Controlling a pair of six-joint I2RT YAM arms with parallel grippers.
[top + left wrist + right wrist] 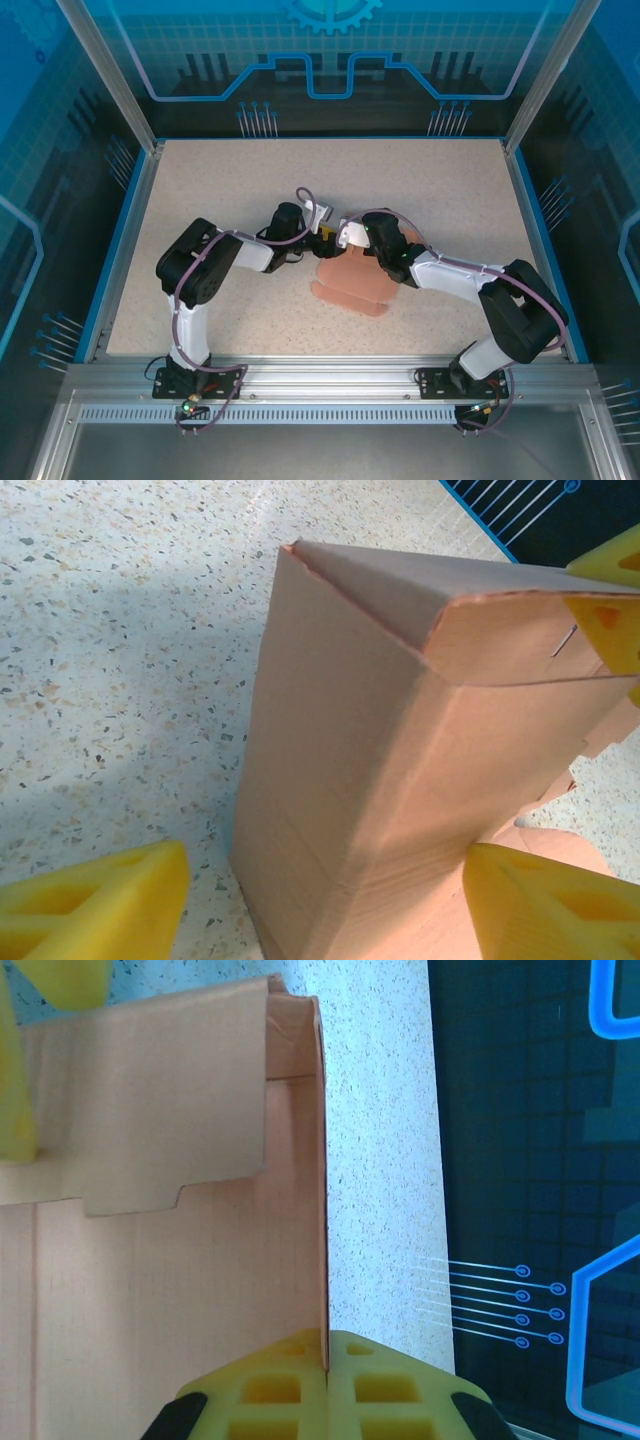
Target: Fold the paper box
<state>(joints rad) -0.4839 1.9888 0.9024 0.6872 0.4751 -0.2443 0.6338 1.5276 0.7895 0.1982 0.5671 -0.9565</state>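
Observation:
The paper box [350, 285] is salmon-pink card lying mid-table, partly folded, with flat flaps spread toward the near edge. My two grippers meet over its far end. In the left wrist view a raised folded section of the paper box [380, 780] stands between the wide-apart yellow fingers of my left gripper [325, 885]. The left finger [95, 900] is clear of the card and the right finger [550, 900] is at its side. My right gripper [327, 1345] is shut on the edge of an upright wall of the paper box [200, 1260]; a tabbed flap [150, 1100] folds over beyond it.
The speckled tabletop [220, 180] stretches behind and to both sides of the box, bounded by a blue rim [128, 230]. Metal posts [105, 70] stand at the back corners. A dark blue patterned wall [530, 1160] lies past the table edge in the right wrist view.

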